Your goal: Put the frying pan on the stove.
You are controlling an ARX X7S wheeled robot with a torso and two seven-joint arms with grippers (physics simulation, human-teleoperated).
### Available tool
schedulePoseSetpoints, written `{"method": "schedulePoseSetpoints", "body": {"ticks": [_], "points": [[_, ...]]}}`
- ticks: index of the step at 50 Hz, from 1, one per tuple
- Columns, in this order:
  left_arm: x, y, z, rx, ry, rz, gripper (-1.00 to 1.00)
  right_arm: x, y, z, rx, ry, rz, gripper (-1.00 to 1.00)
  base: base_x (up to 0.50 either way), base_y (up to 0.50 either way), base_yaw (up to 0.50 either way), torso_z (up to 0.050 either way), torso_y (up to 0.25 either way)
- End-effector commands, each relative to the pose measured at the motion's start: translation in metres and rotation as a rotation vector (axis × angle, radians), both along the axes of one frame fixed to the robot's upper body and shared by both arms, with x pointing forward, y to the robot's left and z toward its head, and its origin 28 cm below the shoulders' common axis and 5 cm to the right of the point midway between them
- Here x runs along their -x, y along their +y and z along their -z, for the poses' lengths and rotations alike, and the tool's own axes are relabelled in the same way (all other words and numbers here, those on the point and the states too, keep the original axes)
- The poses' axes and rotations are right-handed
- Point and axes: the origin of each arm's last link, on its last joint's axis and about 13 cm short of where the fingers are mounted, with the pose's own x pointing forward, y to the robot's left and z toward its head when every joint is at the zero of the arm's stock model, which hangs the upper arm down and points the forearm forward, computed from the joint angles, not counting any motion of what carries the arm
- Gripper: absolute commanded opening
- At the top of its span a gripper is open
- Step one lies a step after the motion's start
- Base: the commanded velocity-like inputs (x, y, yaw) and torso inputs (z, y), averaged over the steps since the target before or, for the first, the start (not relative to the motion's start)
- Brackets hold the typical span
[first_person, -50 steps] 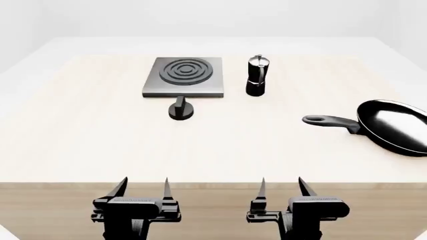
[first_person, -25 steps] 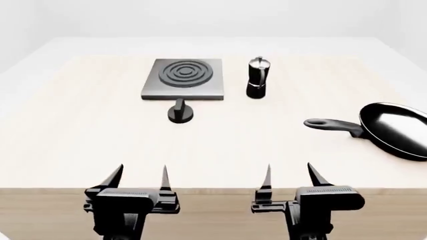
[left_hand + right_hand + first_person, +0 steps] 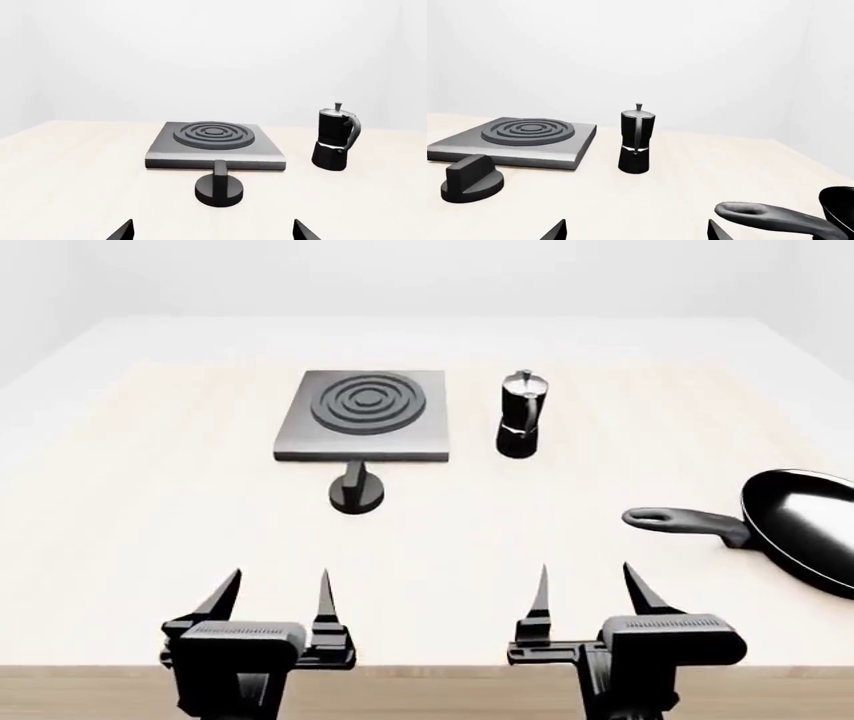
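One frying pan [image 3: 807,530], one stove [image 3: 362,415], one moka pot [image 3: 521,413] and one round black knob [image 3: 355,490] are seen on the white surface [image 3: 160,520]. Two claws are counted at the near edge.

Nothing is seen inside the frying pan. It is found at the far right of the surface, partly cut off by the edge of the head view, and its long handle is pointed toward the middle. Nothing is set on the stove's ringed burner. The stove is placed toward the back, left of the middle. The knob is laid just in front of it, and the moka pot is stood upright just to its right.

The left claw [image 3: 271,595] is spread wide and nothing is held in it. The right claw [image 3: 585,592] is spread wide too, with nothing between its fingers. Both are held over the near edge, well apart from every thing. The pan handle is near the right claw, a little ahead of it. A wide bare stretch of surface is left between the pan and the stove.
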Motion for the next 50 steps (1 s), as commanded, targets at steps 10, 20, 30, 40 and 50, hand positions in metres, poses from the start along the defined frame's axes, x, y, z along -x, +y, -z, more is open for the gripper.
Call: {"method": "schedulePoseSetpoints", "body": {"ticks": [10, 20, 30, 40, 50], "points": [[0.0011, 0.0032, 0.0002, 0.000, 0.007, -0.001, 1.00, 0.0006, -0.0025, -0.0011, -0.017, 0.006, 0.005, 1.00, 0.22, 0.00, 0.00, 0.000, 0.000], [0.0033, 0.0041, 0.0003, 0.011, 0.010, 0.006, 1.00, -0.0001, -0.0030, -0.0002, -0.015, 0.005, 0.014, 1.00, 0.22, 0.00, 0.00, 0.000, 0.000], [0.0051, 0.0048, -0.0004, 0.015, 0.006, 0.007, 1.00, 0.0000, -0.0016, -0.0027, -0.005, -0.003, 0.000, 1.00, 0.22, 0.00, 0.00, 0.000, 0.000], [0.0059, 0.0054, 0.0013, 0.011, 0.007, 0.000, 1.00, -0.0006, -0.0009, -0.0027, -0.007, -0.001, 0.002, 1.00, 0.22, 0.00, 0.00, 0.000, 0.000], [0.0048, 0.0050, 0.0022, 0.011, 0.010, -0.001, 1.00, -0.0004, -0.0018, -0.0022, -0.007, -0.001, 0.003, 1.00, 0.22, 0.00, 0.00, 0.000, 0.000]]}}
